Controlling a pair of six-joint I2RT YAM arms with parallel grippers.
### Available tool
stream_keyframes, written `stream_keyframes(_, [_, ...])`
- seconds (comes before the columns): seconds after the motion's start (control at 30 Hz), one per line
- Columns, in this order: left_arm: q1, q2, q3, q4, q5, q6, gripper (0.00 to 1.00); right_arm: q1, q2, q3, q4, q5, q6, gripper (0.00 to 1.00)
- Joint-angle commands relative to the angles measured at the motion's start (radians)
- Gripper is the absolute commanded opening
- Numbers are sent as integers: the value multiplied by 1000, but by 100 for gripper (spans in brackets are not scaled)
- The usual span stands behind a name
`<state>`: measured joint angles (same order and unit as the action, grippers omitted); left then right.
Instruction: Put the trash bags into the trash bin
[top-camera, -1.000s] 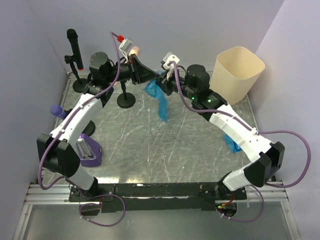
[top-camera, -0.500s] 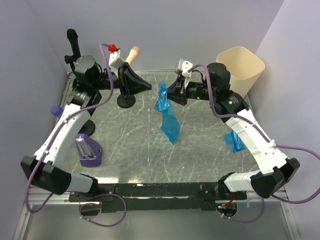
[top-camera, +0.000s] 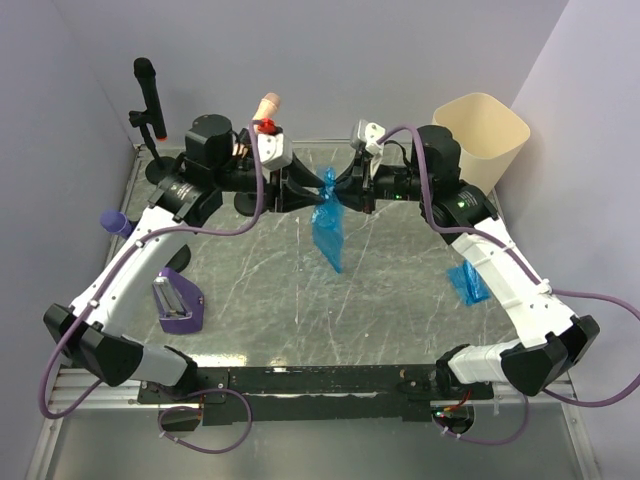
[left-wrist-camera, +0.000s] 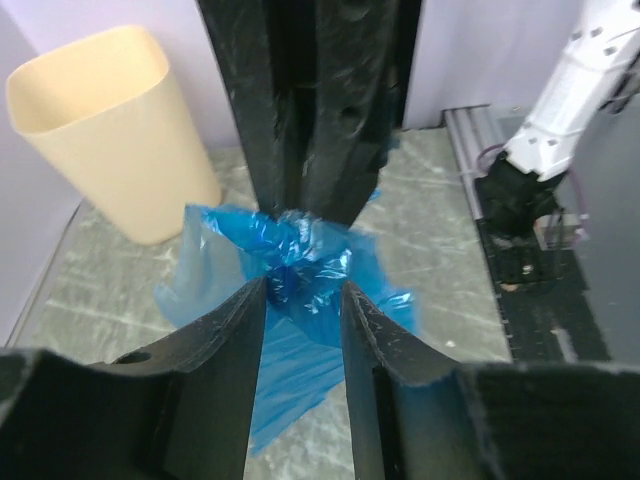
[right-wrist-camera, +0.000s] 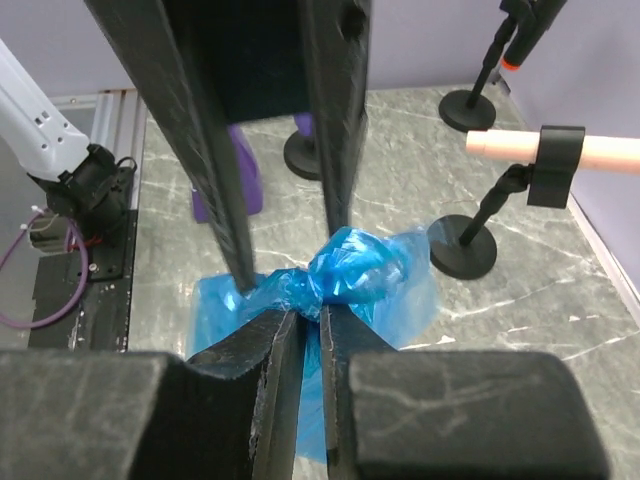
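Now the blue trash bag (top-camera: 328, 232) is held over the table (top-camera: 260, 290) by its bunched top, so it hangs free. It is pinched by the right end effector (right-wrist-camera: 308, 320); the left end effector (left-wrist-camera: 305, 292) is spread open around it. The trash bin (top-camera: 478, 140) is seen far right.

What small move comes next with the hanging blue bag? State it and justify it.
Probably close the left end effector: its open fingers straddle the bunched top of the blue trash bag, which the right end effector pinches shut, well short of the trash bin.
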<state>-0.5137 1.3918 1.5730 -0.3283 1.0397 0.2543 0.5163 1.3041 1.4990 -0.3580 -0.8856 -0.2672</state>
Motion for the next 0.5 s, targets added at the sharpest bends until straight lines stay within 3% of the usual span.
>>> stream_keyframes(0.0, [-19,12,42,-14,-87,79,41,-6,-31,18,44,-61,-24,18])
stream_keyframes(0.1, [-20,22,53,-23,-67,79,39,-5,-39,9,25,-55,-49,19])
stream_keyframes(0.3, [-19,15,52,17,-27,13,9,-13,-48,3,-73,-18,-145,19])
stream_keyframes(0.47, [-14,-20,24,18,-50,22,4,-64,-74,-25,-87,8,-121,11])
